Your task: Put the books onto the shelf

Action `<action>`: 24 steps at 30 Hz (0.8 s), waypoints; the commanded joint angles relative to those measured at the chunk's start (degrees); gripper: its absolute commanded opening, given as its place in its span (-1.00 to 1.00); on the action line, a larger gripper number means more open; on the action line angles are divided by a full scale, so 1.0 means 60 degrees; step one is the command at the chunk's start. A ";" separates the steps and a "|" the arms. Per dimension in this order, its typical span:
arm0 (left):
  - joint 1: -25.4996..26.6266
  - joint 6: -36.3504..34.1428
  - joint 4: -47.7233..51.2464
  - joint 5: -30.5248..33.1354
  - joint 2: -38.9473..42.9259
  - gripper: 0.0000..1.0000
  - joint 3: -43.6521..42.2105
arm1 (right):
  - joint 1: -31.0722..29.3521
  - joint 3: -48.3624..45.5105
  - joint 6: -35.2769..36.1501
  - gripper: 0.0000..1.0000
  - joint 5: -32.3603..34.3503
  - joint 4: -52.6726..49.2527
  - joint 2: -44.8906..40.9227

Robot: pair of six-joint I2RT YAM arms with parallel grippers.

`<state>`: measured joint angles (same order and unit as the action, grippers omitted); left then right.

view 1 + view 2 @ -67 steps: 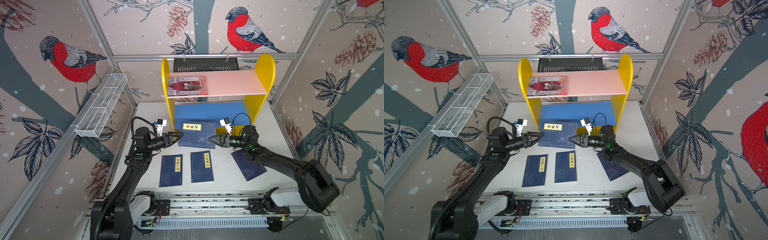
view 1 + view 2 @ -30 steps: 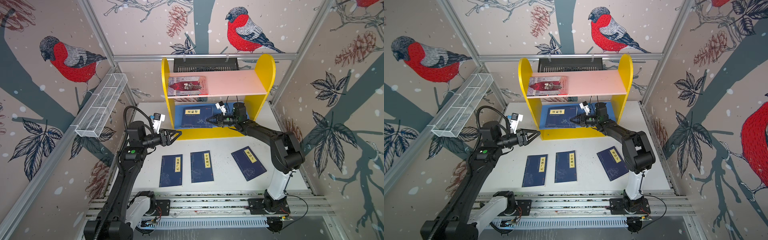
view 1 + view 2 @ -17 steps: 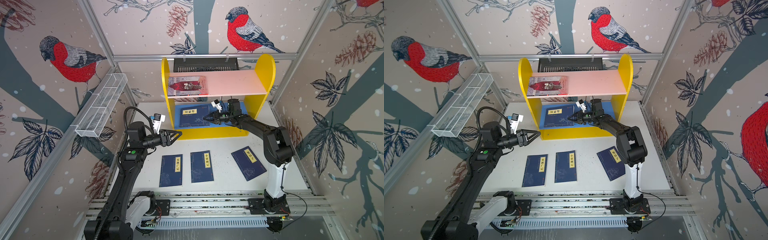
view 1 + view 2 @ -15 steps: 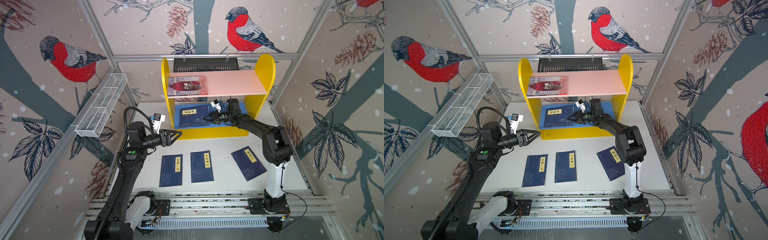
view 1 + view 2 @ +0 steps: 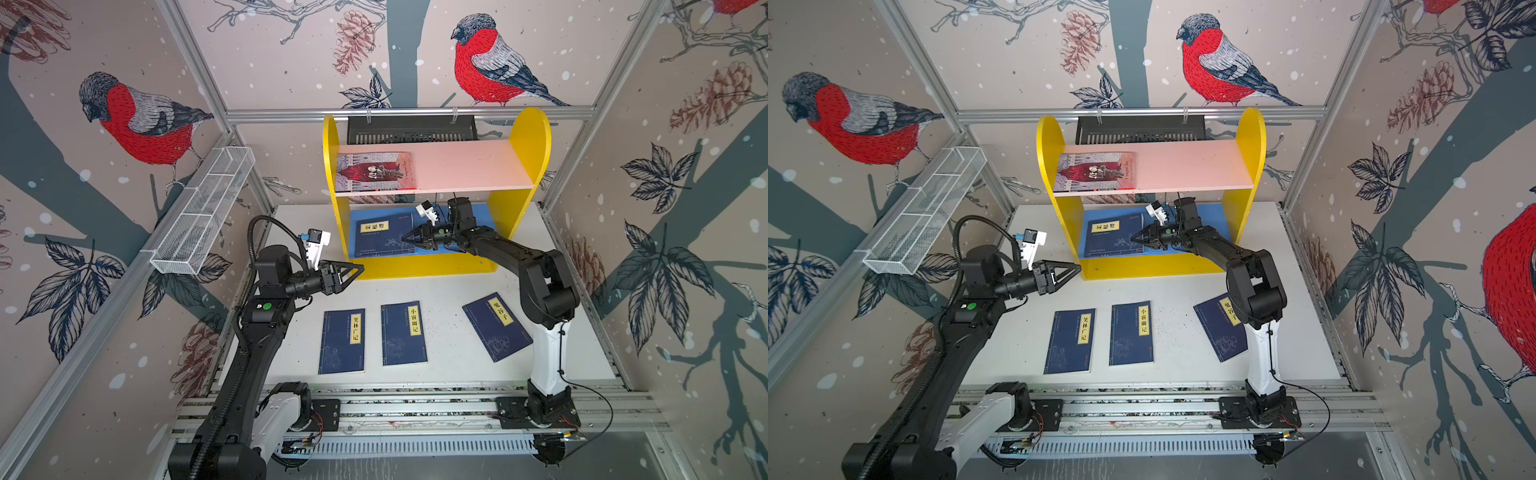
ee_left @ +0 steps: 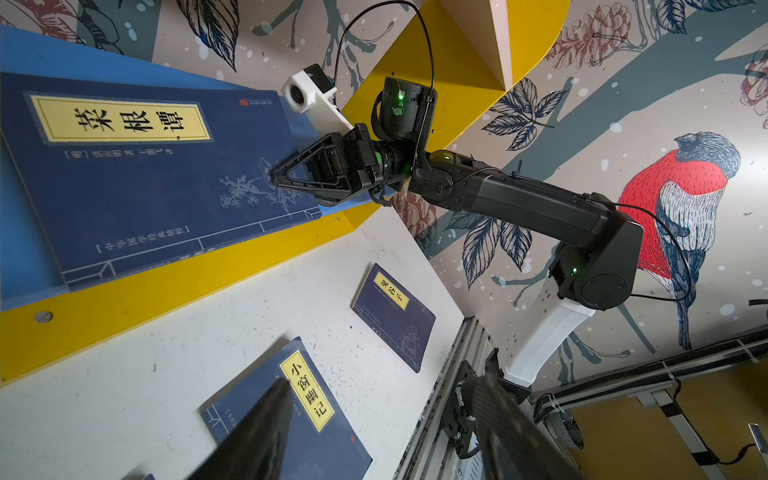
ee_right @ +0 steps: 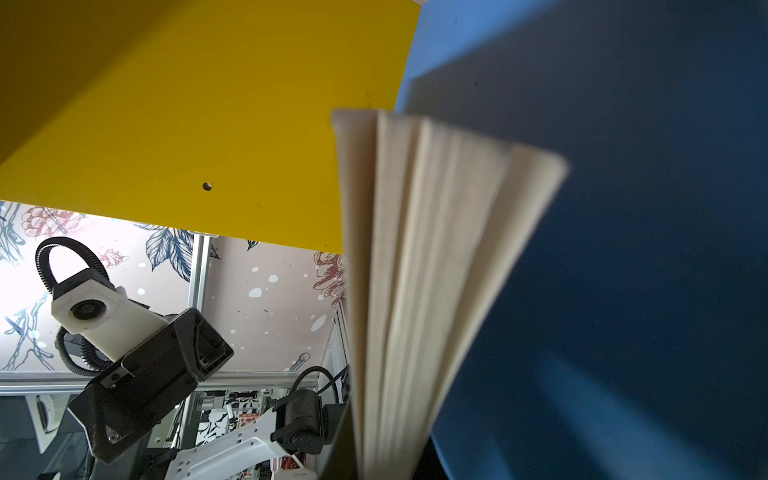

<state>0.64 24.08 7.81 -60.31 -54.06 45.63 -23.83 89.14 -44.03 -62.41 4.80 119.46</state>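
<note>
Right arm stretched into shelf (image 5: 415, 266) lower tier, centre frame; right gripper (image 5: 405, 240) pinching book (image 5: 382, 239) edge; left arm bent mid-left; left gripper (image 5: 357, 270) fingers spread, empty.

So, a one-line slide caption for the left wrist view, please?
Right gripper shut on a navy blue paperback on the yellow shelf's blue lower board; three more paperbacks lie on the white table.

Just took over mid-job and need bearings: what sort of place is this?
Probably a staged robot test cell, not a real room: bird-print wall panels in an aluminium frame, a white tabletop, and a mounting rail along the front.
</note>
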 commanded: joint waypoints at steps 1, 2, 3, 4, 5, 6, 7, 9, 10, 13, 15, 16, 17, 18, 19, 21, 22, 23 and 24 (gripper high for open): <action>-0.0029 -0.0031 -0.0379 -0.0143 0.0082 0.40 -0.0042 | -0.0077 0.0082 -0.0188 -0.93 0.0170 0.0350 0.0000; -0.0032 -0.0033 -0.0379 -0.0143 0.0097 0.40 -0.0046 | -0.0078 0.0111 -0.0205 -0.93 0.0205 0.0329 0.0015; -0.0020 -0.0030 -0.0379 -0.0143 0.0104 0.40 -0.0057 | -0.0098 0.0177 -0.0198 -0.88 0.0193 0.0296 0.0048; -0.0021 -0.0026 -0.0379 -0.0157 0.0118 0.40 -0.0061 | -0.0113 0.0251 -0.0153 -0.84 0.0192 0.0180 0.0091; -0.0022 -0.0029 -0.0380 -0.0158 0.0137 0.40 -0.0060 | -0.0114 0.0332 -0.0098 -0.81 0.0233 0.0045 0.0125; -0.0023 -0.0031 -0.0380 -0.0145 0.0135 0.40 -0.0075 | -0.0128 0.0408 -0.0036 -0.80 0.0272 -0.0113 0.0165; -0.0027 -0.0034 -0.0379 -0.0143 0.0143 0.40 -0.0075 | -0.0120 0.0455 0.0033 -0.78 0.0329 -0.0251 0.0197; -0.0033 -0.0028 -0.0393 -0.0143 0.0156 0.40 -0.0075 | -0.0117 0.0472 0.0122 -0.61 0.0482 -0.0452 0.0190; -0.0031 -0.0024 -0.0393 -0.0143 0.0152 0.40 -0.0089 | -0.0114 0.0480 0.0158 -0.60 0.0531 -0.0528 0.0199; -0.0021 0.0008 -0.0422 -0.0143 0.0163 0.41 -0.0118 | -0.0125 0.0478 0.0255 -0.57 0.0724 -0.0702 0.0158; -0.0021 0.0040 -0.0438 -0.0157 0.0178 0.41 -0.0132 | -0.0142 0.0491 0.0271 -0.45 0.0735 -0.0751 0.0156; -0.0026 0.0073 -0.0456 -0.0169 0.0192 0.41 -0.0149 | -0.0141 0.0554 0.0333 -0.41 0.0741 -0.0854 0.0175; -0.0020 0.0067 -0.0467 -0.0179 0.0192 0.41 -0.0162 | -0.0149 0.0666 0.0508 -0.38 0.0805 -0.1115 0.0190; -0.0027 0.0081 -0.0467 -0.0173 0.0205 0.41 -0.0162 | -0.0171 0.0828 0.0724 -0.32 0.0918 -0.1431 0.0216; -0.0021 0.0074 -0.0467 -0.0172 0.0207 0.41 -0.0163 | -0.0164 0.0896 0.0834 -0.25 0.1026 -0.1592 0.0213; -0.0020 0.0089 -0.0467 -0.0174 0.0207 0.41 -0.0163 | -0.0145 0.0987 0.0904 -0.12 0.1108 -0.1776 0.0200; -0.0022 0.0089 -0.0467 -0.0173 0.0192 0.41 -0.0170 | -0.0141 0.0997 0.0905 -0.09 0.1140 -0.1803 0.0191; -0.0029 0.0089 -0.0477 -0.0172 0.0193 0.41 -0.0173 | -0.0131 0.1018 0.0908 -0.07 0.1196 -0.1831 0.0176; -0.0030 0.0086 -0.0464 -0.0159 0.0192 0.41 -0.0178 | -0.0116 0.1029 0.0935 -0.04 0.1284 -0.1916 0.0149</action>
<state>0.64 24.29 7.46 -60.31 -53.06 44.62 -24.69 94.67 -40.38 -56.45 -4.64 120.70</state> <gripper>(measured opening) 0.706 0.470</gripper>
